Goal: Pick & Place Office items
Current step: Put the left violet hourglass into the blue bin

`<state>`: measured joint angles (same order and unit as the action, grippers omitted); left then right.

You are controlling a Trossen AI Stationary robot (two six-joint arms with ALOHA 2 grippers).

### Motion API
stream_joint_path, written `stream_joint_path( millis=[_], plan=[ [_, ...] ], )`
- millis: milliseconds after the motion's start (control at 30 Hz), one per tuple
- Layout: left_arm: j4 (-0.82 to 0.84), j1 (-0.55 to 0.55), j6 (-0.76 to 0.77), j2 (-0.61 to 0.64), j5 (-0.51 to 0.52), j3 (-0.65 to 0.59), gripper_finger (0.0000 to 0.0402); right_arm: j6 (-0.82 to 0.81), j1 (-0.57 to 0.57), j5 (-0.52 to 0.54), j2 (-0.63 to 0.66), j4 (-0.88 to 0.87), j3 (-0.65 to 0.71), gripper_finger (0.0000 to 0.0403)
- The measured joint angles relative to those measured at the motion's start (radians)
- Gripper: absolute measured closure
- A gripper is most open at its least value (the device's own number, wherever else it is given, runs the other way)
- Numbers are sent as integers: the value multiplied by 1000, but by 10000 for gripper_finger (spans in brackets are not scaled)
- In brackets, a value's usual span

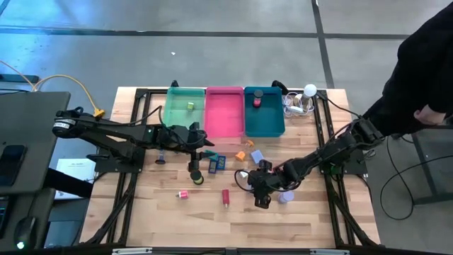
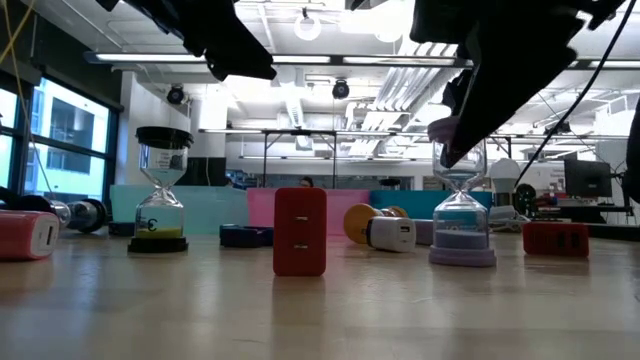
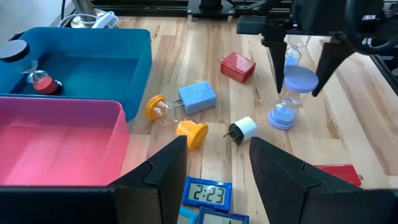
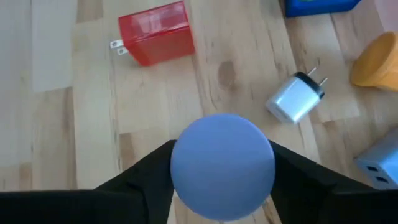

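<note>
1. Lavender-capped hourglass (image 3: 290, 93) stands upright on the wooden table (image 1: 304, 219), on the right side, and the right gripper (image 3: 298, 78) hangs directly over it.
2. Its two dark fingers (image 3: 275, 65) are spread to either side of the upper cap; in the left wrist view they flank the glass with a gap on each side, so the jaws are parted around it and not closed on it.
3. From the right wrist view the round lavender cap (image 4: 222, 165) fills the space between the fingers.
4. Near the hourglass lie a white plug adapter (image 3: 241, 130), a red charger block (image 3: 237, 66) and a lavender-blue charger (image 3: 198, 97).
5. The left gripper (image 3: 211, 165) hovers near the table's middle, jaws partly open and holding nothing, high above two small blue digital clocks (image 3: 208, 194).
6. A black-capped hourglass with yellow sand (image 2: 159, 190) stands upright farther left.
7. Another hourglass with red sand (image 3: 38, 79) stands in the teal tray (image 3: 134, 59), beside the pink tray (image 3: 68, 112).
</note>
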<state>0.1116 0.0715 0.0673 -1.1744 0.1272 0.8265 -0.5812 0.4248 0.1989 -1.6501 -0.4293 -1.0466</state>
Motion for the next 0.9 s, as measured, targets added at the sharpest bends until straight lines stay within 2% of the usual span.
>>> stream_joint_path(
  millis=[100, 433, 700, 900],
  plan=[
    [0, 0, 0, 0, 0, 0, 233, 8, -2, 1, 0, 0, 0, 216],
    [0, 0, 0, 0, 1, 0, 233, 37, -1, 14, 13, -9, 0, 207],
    [-1, -1, -31, 0, 1, 0, 233, 71, -1, 37, 123, -47, 0, 216],
    [-5, -1, -43, 0, 1, 0, 233, 82, -10, 134, 253, -135, 0, 204]
  ],
)
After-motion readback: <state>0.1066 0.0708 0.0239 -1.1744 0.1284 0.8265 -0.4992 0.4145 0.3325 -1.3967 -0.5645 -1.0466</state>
